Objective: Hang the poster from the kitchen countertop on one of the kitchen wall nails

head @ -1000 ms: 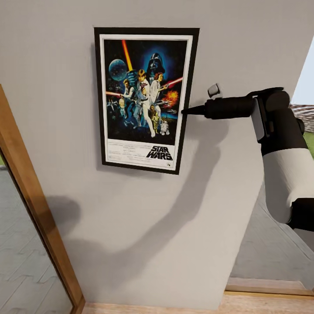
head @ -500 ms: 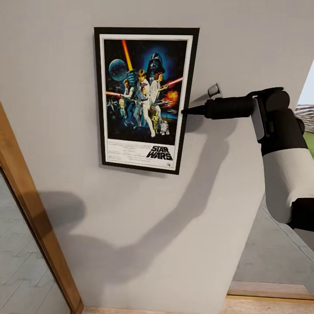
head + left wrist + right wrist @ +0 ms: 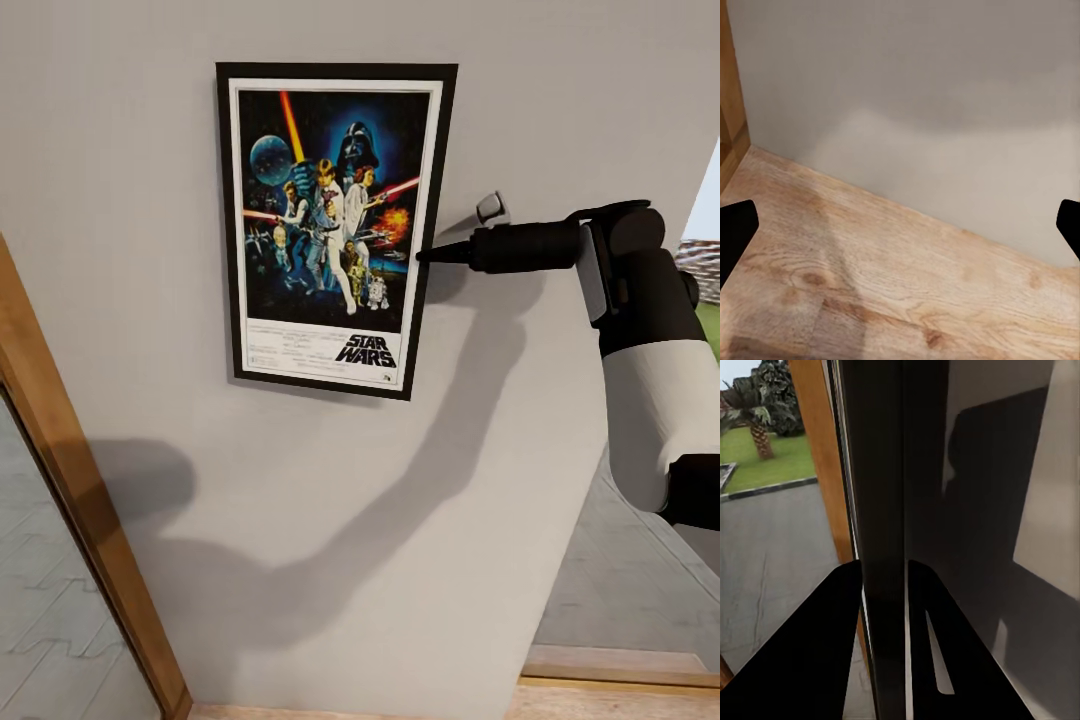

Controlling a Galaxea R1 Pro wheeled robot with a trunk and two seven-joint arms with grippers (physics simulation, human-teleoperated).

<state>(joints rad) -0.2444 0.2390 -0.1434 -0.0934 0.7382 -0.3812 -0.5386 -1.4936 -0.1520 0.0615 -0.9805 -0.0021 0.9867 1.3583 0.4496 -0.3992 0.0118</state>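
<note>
The poster (image 3: pixel 335 225), a framed Star Wars picture, stands upright in front of the pale grey wall (image 3: pixel 300 520). From the right, my right gripper (image 3: pixel 425 256) is shut on the poster's right edge at mid height. The right wrist view has the poster's dark edge (image 3: pixel 881 472) running between the two black fingers (image 3: pixel 817 645). My left gripper (image 3: pixel 901 229) is open, its fingertips (image 3: pixel 735 232) far apart over a wooden floor (image 3: pixel 870 277) at the foot of a wall. The wall nail is hidden, and the kitchen countertop is out of view.
A wooden door frame (image 3: pixel 70 500) slants along the left of the wall, with glass and grey paving beyond it. Right of the wall's end is an opening onto grey paving (image 3: pixel 640 560), with a wooden threshold (image 3: pixel 620 665) below.
The door frame and the wall's right end have slid slightly across the picture, so the view has moved a little. The poster and right arm keep their place in it.
</note>
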